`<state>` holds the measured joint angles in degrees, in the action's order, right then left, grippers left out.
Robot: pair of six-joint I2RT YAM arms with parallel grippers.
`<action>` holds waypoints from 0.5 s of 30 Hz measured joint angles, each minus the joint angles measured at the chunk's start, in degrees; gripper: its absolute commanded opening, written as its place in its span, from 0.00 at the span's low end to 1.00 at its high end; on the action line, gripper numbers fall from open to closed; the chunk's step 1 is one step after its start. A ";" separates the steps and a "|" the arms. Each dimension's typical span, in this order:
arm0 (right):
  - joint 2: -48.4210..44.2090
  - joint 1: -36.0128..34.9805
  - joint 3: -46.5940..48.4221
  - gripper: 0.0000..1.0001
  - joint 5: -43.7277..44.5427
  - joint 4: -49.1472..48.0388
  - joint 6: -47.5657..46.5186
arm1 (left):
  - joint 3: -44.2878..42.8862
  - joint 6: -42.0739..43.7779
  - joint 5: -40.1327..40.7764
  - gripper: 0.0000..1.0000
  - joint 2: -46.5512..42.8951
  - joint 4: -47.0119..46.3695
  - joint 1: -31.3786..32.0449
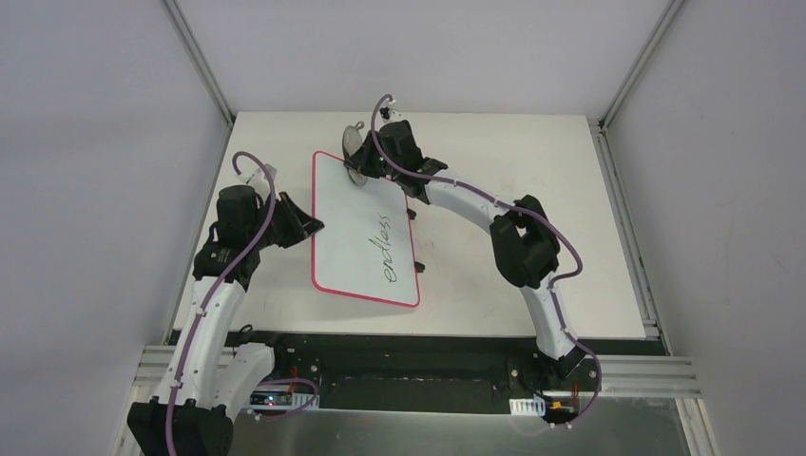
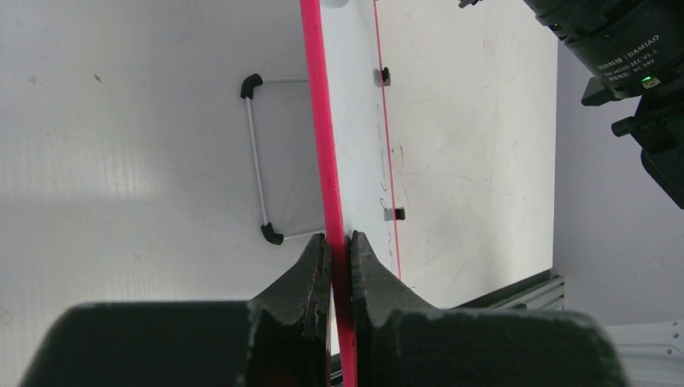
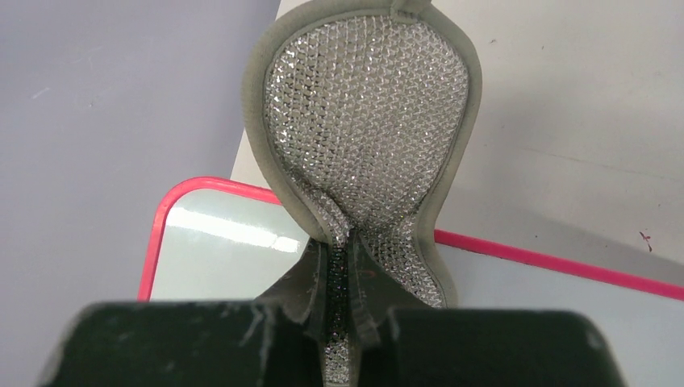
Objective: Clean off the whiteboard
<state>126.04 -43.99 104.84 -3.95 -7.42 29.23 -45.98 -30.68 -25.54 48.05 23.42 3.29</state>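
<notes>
whiteboard (image 1: 347, 218): black handwriting, reads roughly "endless" | motor housing (image 2: 617, 36): white label "DAMIAO", smaller line beneath unreadable

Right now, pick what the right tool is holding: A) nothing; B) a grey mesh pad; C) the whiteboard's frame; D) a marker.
B: the right tool is shut on the grey mesh pad, pinching its narrow waist; it is the left tool that clamps the whiteboard by its pink edge.

The top view looks steeply down from far off; both wrist views sit close, seemingly low-angled, sharing the flat pink-framed white board (image 1: 356, 228).
</notes>
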 measured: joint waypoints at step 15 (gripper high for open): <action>-0.15 1.73 -3.50 0.00 -0.31 -3.67 -0.39 | -0.04 0.00 -0.28 0.00 0.20 -0.04 0.02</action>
<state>125.89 -42.26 101.34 -4.25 -11.09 28.84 -46.02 -30.68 -25.82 48.25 23.38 3.31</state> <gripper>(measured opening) 0.057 0.067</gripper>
